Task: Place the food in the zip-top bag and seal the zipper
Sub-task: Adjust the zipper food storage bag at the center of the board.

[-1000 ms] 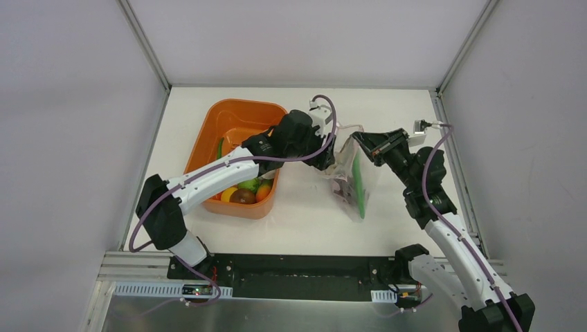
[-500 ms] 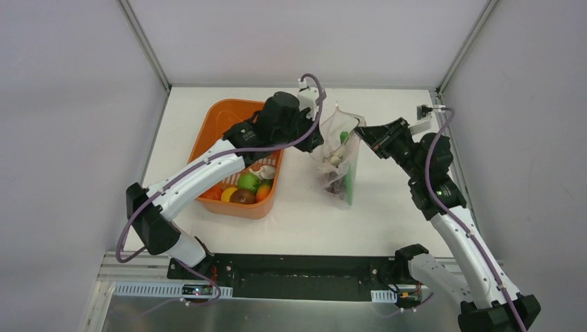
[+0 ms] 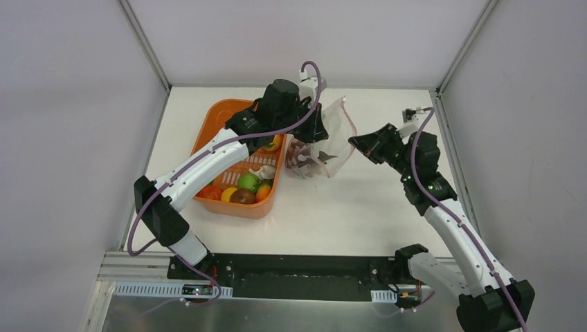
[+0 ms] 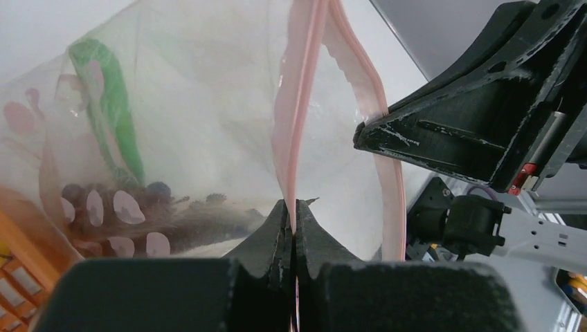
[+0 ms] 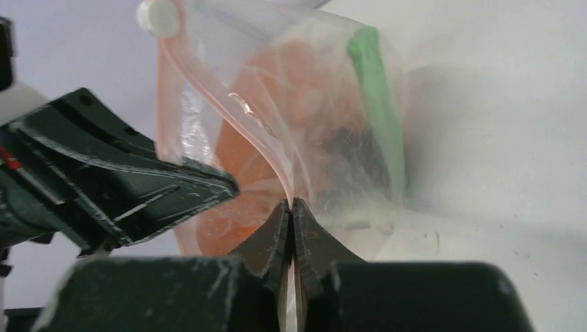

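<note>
Pink zipper of zip-top bag pinched tight by left gripper and right gripper; green pod seen inside; orange basket beside bag

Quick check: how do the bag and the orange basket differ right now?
The zip-top bag is clear and limp, pinched at its pink zipper by the left gripper and right gripper. The basket is rigid orange, standing on the table. The bag holds the green pod and grapes; the basket holds round fruits. Both contain food.

No readable text or labels anywhere
</note>
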